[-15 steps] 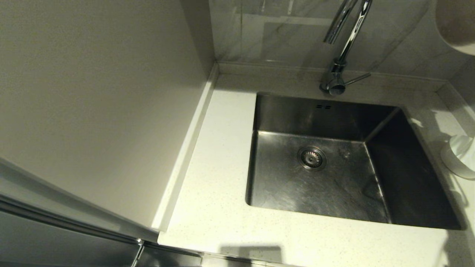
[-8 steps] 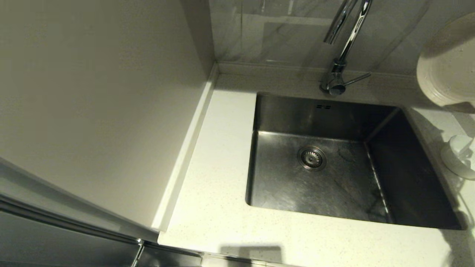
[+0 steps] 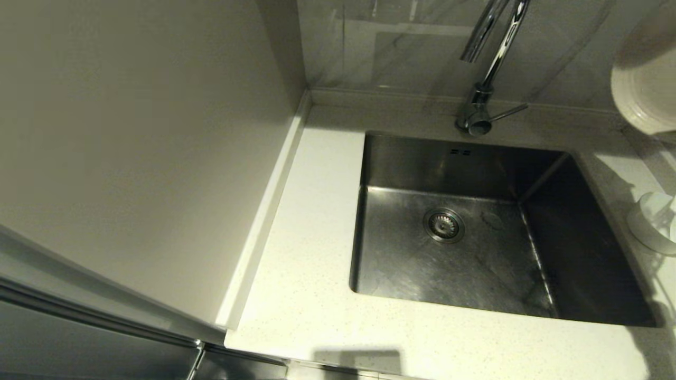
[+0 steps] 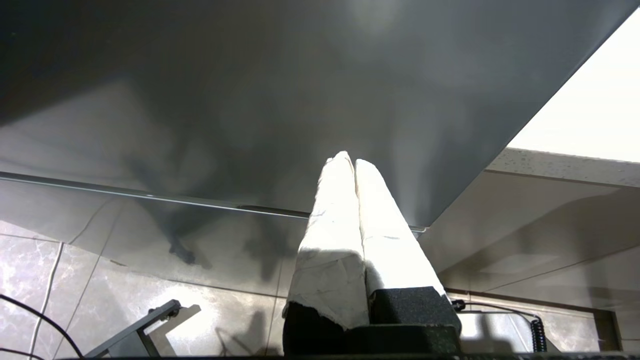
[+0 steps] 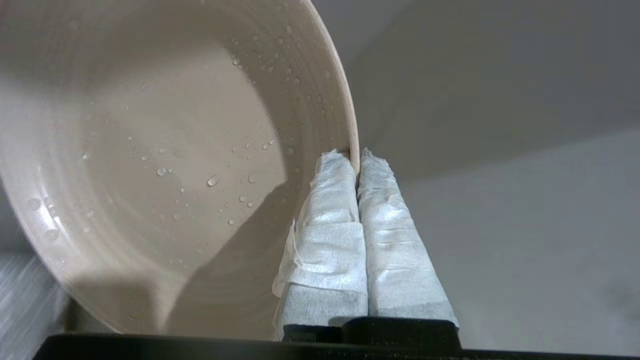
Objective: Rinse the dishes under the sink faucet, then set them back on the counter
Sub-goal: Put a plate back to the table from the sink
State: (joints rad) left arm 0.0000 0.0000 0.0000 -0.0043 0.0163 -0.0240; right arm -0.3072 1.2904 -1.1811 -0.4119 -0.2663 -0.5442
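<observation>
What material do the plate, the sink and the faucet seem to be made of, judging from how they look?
Plate: probably glazed ceramic; smooth cream surface with faint concentric ridges, water drops beading on it. Its rim is pinched by the right end effector.
Sink: likely brushed stainless steel; dull grey sheen with streaks.
Faucet: seemingly chrome-plated metal; bright mirror-like reflections.

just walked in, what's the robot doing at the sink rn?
The right gripper is shut on the rim of the cream plate, holding it up in the air to the right of the faucet; the plate has water droplets on it. The sink has no dishes in it. A white bowl sits on the counter right of the sink. The left gripper is shut and parked down below the counter, holding nothing.
</observation>
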